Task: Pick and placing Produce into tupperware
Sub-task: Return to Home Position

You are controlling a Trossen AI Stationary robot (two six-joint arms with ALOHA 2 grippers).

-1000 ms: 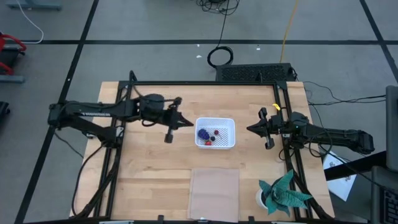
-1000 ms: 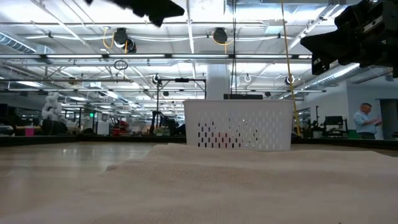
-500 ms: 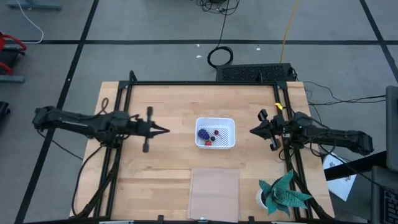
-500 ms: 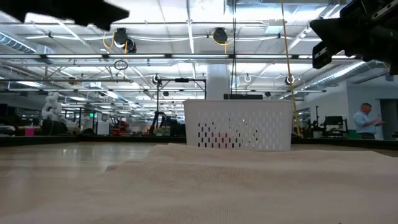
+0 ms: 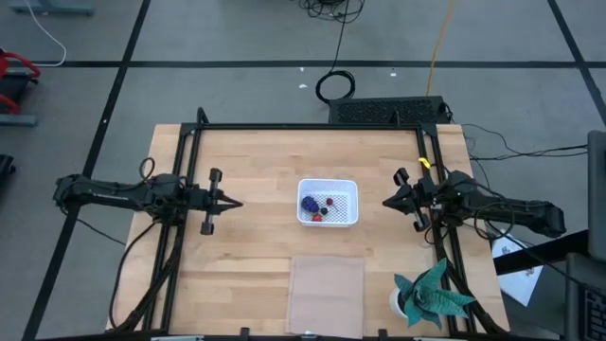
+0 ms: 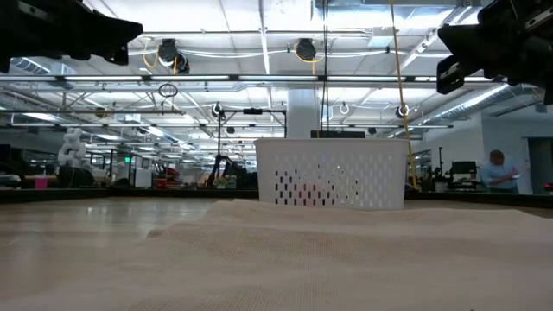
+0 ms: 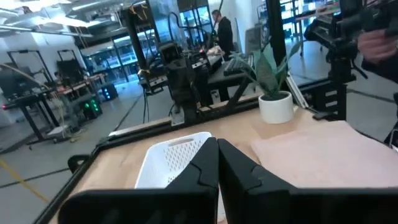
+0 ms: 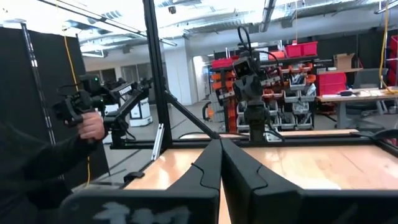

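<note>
White mesh tupperware (image 5: 329, 202) is sitting at the middle of the tabletop (image 5: 246, 256), and the produce is lying inside it. The purple-blue bunch (image 5: 309, 204) is at its 9 o'clock side, a red piece (image 5: 329, 200) is near the centre, and small berries (image 5: 320, 216) are toward 6 o'clock.

The left pincer (image 5: 234, 202) was hanging at the container's 9 o'clock rim a second ago. It is now pulling back toward the tabletop's 9 o'clock edge, well apart from the container, pressed together with nothing in it. The right pincer (image 5: 386, 203) is waiting off the container's 3 o'clock side, hardly moving, likewise together and empty.

I am seeing no fruit loose on the wood, so the placing is looking finished and both arms are simply retiring.
</note>
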